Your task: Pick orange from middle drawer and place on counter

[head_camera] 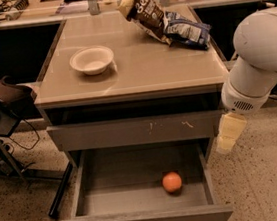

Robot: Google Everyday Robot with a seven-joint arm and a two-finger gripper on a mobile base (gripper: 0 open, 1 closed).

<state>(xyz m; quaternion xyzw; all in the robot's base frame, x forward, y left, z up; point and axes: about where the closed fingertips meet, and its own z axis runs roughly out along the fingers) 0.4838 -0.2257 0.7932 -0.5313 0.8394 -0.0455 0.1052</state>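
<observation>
The orange lies on the grey floor of the open middle drawer, right of centre and near the front. The drawer is pulled out below a shut drawer front with pale scratch marks. The beige counter tops the cabinet. My gripper hangs pale and downward-pointing from the white arm. It is just outside the cabinet's right side, above and to the right of the orange, and holds nothing that I can see.
A white bowl sits on the counter's left half. Two snack bags lie at its back right. A dark chair stands left of the cabinet. A cluttered bench with metal posts runs behind. The floor is speckled.
</observation>
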